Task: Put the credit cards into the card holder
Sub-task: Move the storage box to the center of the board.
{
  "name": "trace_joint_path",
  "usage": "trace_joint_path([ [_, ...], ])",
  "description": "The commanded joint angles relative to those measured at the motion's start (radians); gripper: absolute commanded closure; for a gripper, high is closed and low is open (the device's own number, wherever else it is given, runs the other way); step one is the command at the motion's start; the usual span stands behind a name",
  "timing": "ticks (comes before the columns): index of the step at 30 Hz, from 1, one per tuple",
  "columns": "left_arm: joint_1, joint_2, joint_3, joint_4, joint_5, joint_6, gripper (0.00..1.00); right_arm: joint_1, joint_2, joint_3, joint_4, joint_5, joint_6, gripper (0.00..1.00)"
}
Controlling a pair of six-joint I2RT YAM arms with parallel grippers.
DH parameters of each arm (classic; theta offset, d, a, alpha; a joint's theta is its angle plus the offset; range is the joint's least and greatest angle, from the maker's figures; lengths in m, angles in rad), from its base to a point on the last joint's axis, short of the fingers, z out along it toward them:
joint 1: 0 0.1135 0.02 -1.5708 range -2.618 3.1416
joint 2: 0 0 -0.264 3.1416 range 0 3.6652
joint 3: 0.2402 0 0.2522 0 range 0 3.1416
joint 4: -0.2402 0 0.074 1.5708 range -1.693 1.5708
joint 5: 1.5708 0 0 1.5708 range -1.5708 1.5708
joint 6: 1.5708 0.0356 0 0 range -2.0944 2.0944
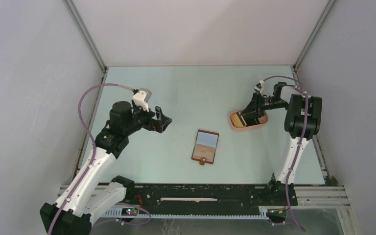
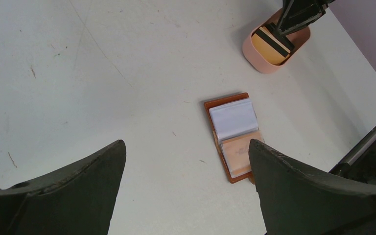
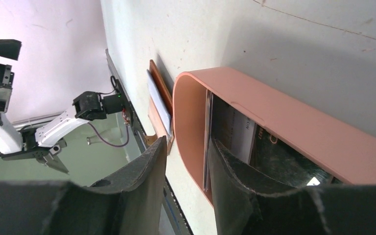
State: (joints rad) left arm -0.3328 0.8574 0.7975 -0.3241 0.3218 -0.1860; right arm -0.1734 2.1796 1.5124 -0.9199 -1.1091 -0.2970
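Top: reddish-brown leather card holder point(image 1: 205, 146) lies open, flat, centre; smooth pink oval tray point(image 1: 247, 127), far right, holds thin stacked credit cards point(image 1: 237, 119)
Left wrist: left gripper point(image 2: 186, 147) spread wide, empty
Right wrist: right gripper point(image 3: 188, 147) at card edges in tray; grip unclear

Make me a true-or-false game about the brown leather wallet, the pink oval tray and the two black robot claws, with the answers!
1. The reddish-brown leather card holder lies open on the table. True.
2. The yellow and dark plastic credit cards lie loose on the table. False: they sit inside the pink oval tray.
3. The left gripper holds a card. False: it is open and empty, above the table.
4. The right gripper reaches into the tray. True: both fingers are at the cards.
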Motion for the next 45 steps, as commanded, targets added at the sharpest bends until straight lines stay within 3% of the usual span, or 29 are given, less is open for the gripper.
trace_joint_path([
  [1,0.009,0.002,-0.034,0.022,0.015,-0.017,0.00,0.020,-0.004,0.023,-0.017,-0.081,-0.007,0.55],
  [8,0.009,0.004,-0.035,0.023,0.014,-0.018,0.00,0.055,0.021,0.023,-0.008,-0.066,0.005,0.56],
  [14,0.009,0.005,-0.034,0.021,0.015,-0.018,0.00,0.077,-0.011,0.002,0.049,0.064,0.038,0.57],
  [24,0.009,0.008,-0.034,0.022,0.016,-0.018,0.00,0.098,0.006,0.016,-0.002,-0.073,-0.002,0.58],
  [31,0.009,0.021,-0.035,0.033,0.045,-0.032,0.00,0.161,-0.037,-0.018,0.086,0.103,0.056,0.61],
  [35,0.004,0.032,-0.063,0.135,0.110,-0.154,0.01,0.210,-0.080,-0.037,0.136,0.235,0.083,0.63],
  [39,-0.079,0.066,-0.122,0.302,0.060,-0.311,0.11,0.238,-0.102,-0.051,0.164,0.243,0.097,0.66],
  [45,-0.207,0.262,-0.106,0.482,-0.008,-0.415,0.26,0.242,-0.114,-0.055,0.163,0.113,0.108,0.72],
])
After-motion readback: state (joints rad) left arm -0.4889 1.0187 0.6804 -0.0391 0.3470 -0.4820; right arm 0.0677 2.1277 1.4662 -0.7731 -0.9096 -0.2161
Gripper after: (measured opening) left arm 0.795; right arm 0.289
